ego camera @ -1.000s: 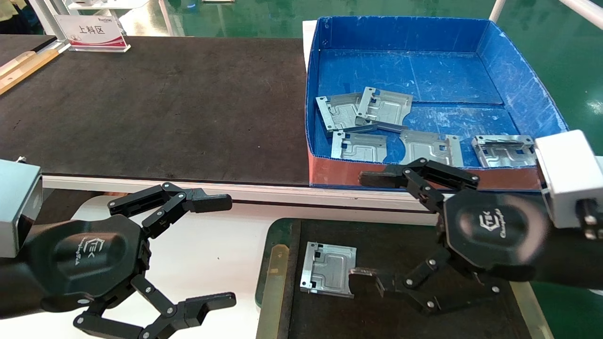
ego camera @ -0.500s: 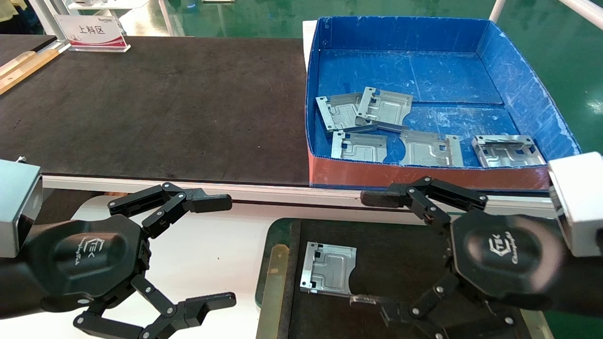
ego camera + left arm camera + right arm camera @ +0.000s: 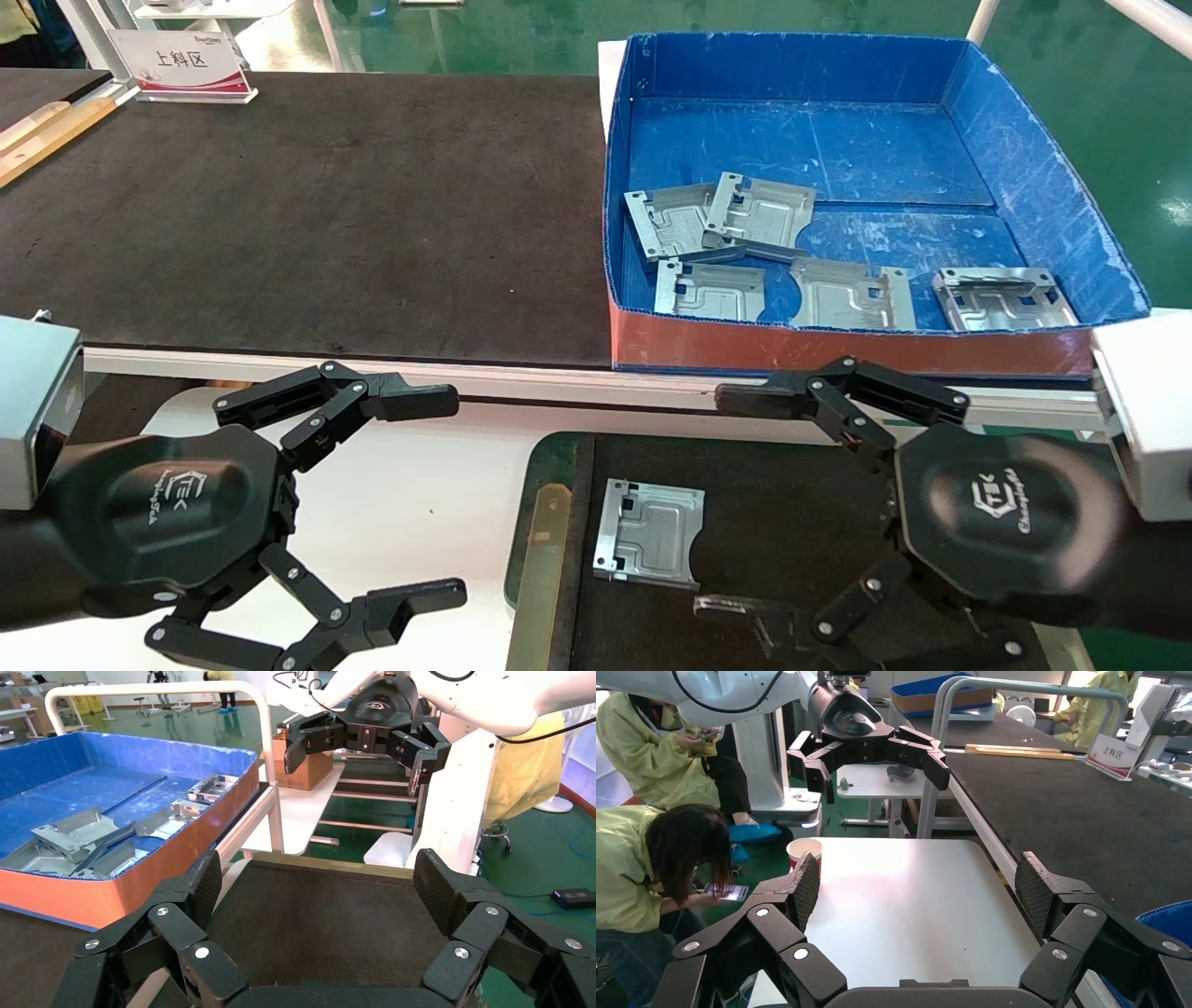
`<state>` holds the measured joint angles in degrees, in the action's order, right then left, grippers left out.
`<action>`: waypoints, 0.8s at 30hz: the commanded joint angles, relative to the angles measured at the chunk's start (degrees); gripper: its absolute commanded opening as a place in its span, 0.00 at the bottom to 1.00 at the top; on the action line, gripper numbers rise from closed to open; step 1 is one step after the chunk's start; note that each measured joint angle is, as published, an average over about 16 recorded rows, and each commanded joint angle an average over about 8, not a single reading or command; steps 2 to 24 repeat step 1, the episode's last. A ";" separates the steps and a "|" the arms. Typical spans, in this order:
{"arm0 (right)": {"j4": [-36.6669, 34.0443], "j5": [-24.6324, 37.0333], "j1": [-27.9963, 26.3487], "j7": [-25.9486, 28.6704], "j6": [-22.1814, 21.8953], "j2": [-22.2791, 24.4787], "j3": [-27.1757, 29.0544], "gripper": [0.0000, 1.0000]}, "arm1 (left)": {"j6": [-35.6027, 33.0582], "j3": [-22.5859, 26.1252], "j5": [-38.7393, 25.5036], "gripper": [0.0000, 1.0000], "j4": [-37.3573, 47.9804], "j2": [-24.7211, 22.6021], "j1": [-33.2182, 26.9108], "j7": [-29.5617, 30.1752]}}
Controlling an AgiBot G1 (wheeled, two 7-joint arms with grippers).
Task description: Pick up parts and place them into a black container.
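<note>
Green-floored workshop, dark matted bench: one plate delivered, five waiting.

One silver stamped part (image 3: 649, 532) lies flat near the left edge of the black container (image 3: 792, 485). The right gripper (image 3: 731, 508) hangs spread wide and empty above the matte tray, nearer than the idle, splayed left gripper (image 3: 438, 494) to the embossed parts (image 3: 849, 294) in the blue box (image 3: 1024, 168), which lie straight beyond it.

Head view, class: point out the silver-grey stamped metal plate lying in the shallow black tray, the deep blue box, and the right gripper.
Silver-grey stamped metal plate (image 3: 649, 533): head view, embossed centre.
Deep blue box (image 3: 838, 144): head view, bare blue floor.
Right gripper (image 3: 736, 503): head view, midway between its open fingertips.
</note>
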<state>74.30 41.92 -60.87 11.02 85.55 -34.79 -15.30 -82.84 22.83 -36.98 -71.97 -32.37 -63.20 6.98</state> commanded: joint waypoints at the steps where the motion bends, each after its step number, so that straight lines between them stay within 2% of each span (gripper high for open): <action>1: -0.21 0.00 -0.19 -0.09 0.00 -0.05 -0.19 1.00 | 0.00 0.00 0.00 1.00 0.00 0.00 0.00 0.00; 24: -0.21 0.00 -0.19 -0.09 0.00 -0.05 -0.19 1.00 | 0.00 0.00 0.00 1.00 0.00 0.00 0.00 0.00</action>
